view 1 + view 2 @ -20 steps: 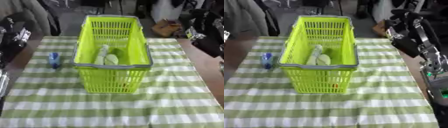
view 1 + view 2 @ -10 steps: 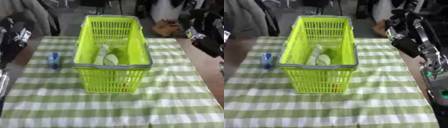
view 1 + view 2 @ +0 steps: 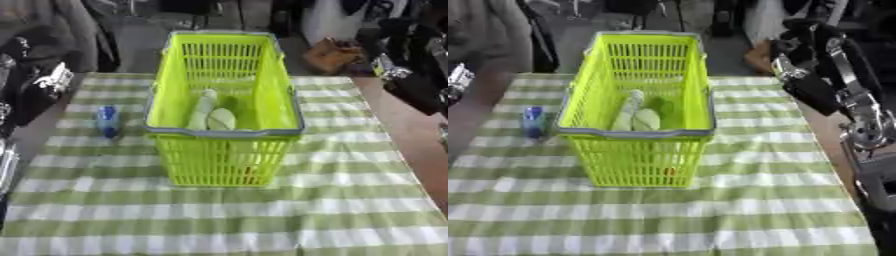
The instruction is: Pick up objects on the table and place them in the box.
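A lime-green plastic basket (image 3: 224, 132) stands in the middle of the green-and-white checked cloth. Inside it lie a pale slim bottle (image 3: 202, 107) and a rounded pale green thing (image 3: 222, 119); something small and reddish shows low through the front mesh (image 3: 670, 171). A small blue container (image 3: 108, 120) stands on the cloth to the left of the basket, apart from it. My left hand (image 3: 48, 85) hangs at the left edge, above and left of the blue container. My right hand (image 3: 798, 60) is raised at the upper right, beyond the basket's right wall, with nothing seen in it.
The brown table edge (image 3: 820, 135) runs along the right of the cloth, with my right forearm (image 3: 859, 120) above it. Dark clutter and a brown bag (image 3: 332, 55) lie past the far edge. Bare cloth (image 3: 219, 220) stretches in front of the basket.
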Controlling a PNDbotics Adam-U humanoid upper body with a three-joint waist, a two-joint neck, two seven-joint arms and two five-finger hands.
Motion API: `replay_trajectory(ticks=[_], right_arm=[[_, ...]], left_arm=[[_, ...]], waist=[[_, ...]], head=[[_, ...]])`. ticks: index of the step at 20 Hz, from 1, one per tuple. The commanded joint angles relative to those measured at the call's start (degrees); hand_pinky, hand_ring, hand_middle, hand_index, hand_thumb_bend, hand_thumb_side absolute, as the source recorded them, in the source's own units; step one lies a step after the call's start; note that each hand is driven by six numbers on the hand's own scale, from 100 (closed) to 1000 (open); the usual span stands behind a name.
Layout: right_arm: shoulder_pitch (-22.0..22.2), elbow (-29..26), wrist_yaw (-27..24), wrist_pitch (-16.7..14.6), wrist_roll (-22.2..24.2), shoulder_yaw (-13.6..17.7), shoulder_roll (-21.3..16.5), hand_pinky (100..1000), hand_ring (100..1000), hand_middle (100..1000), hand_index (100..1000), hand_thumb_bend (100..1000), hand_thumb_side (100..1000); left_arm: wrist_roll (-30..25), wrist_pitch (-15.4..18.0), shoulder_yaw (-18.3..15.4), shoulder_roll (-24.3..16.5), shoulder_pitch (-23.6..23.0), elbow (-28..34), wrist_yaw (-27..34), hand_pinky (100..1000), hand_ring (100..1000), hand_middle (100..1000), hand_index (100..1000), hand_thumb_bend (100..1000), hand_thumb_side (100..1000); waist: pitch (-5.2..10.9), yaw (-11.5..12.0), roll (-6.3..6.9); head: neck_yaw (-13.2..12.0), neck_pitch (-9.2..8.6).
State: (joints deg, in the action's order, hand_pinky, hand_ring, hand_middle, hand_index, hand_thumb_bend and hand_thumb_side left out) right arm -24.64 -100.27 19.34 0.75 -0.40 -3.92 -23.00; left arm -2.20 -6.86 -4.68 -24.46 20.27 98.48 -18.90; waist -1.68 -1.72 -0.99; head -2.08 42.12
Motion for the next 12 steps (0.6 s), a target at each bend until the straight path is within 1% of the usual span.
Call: replay_trajectory(ticks=[1, 2, 3, 4, 5, 8, 9, 10, 11, 12], right_arm=[[-0.7, -0.6, 0.0, 0.0, 0.1, 0.3, -1.4, 612, 569, 711, 862, 273, 595], [-0.7, -0.6, 0.0, 0.0, 0.1, 0.3, -1.4, 612, 569, 711, 862, 273, 595], [-0.7, -0.6, 0.0, 0.0, 0.2, 0.2, -1.3, 612, 569, 711, 862, 273, 595], [-0.7, -0.6, 0.0, 0.0, 0.3, 0.2, -1.3, 612, 569, 711, 862, 274, 594], [-0.6, -0.5, -0.1, 0.0, 0.3, 0.1, -1.3, 612, 569, 711, 862, 273, 594], [-0.5, -0.5, -0.1, 0.0, 0.4, 0.0, -1.3, 612, 569, 710, 862, 274, 594], [-0.5, -0.4, -0.1, 0.0, 0.5, 0.0, -1.3, 612, 569, 710, 862, 274, 594], [-0.4, -0.4, -0.2, 0.0, 0.5, -0.1, -1.3, 612, 569, 710, 862, 274, 594], [-0.4, -0.4, -0.2, -0.1, 0.5, -0.1, -1.3, 612, 569, 710, 862, 273, 594], [-0.5, -0.4, -0.2, -0.1, 0.6, -0.2, -1.2, 612, 569, 710, 862, 273, 594]], left_arm=[[-2.6, -2.3, 0.6, -3.7, 3.5, -4.4, -5.1, 581, 941, 759, 888, 566, 557], [-3.6, -2.7, 0.9, -4.1, 4.4, -6.2, -6.4, 584, 939, 761, 889, 571, 563], [-5.1, -3.9, 1.4, -5.0, 5.9, -9.5, -8.3, 578, 937, 766, 894, 572, 592], [-6.5, -4.6, 1.7, -5.4, 7.6, -12.8, -10.3, 579, 935, 767, 894, 580, 594], [-7.9, -5.3, 2.1, -5.9, 9.0, -16.0, -12.4, 576, 934, 771, 894, 601, 620], [-11.4, -6.5, 2.7, -6.6, 13.2, -24.8, -18.7, 561, 925, 779, 894, 625, 635], [-11.8, -7.0, 2.7, -6.7, 14.5, -27.3, -20.8, 548, 914, 783, 890, 661, 638], [-11.8, -7.5, 2.8, -6.6, 15.7, -29.6, -22.9, 548, 914, 783, 890, 661, 638], [-11.6, -8.2, 2.8, -6.4, 16.8, -31.9, -24.8, 534, 904, 788, 886, 697, 648], [-11.2, -8.9, 2.9, -6.1, 17.9, -34.0, -26.7, 534, 904, 788, 886, 697, 648]], waist=[[0.78, -0.2, 0.14], [0.80, -0.3, 0.14], [0.85, -0.4, 0.16], [0.88, -0.5, 0.16], [0.91, -0.6, 0.19], [0.97, -0.9, 0.23], [0.99, -0.9, 0.27], [1.00, -1.0, 0.29], [1.02, -1.1, 0.32], [1.03, -1.1, 0.33]], head=[[-0.3, -0.30], [-0.3, -0.30], [-0.4, -0.32], [-0.5, -0.32], [-0.5, -0.29], [-0.5, -0.08], [-0.6, 0.03], [-0.7, 0.10], [-0.7, 0.15], [-0.7, 0.17]])
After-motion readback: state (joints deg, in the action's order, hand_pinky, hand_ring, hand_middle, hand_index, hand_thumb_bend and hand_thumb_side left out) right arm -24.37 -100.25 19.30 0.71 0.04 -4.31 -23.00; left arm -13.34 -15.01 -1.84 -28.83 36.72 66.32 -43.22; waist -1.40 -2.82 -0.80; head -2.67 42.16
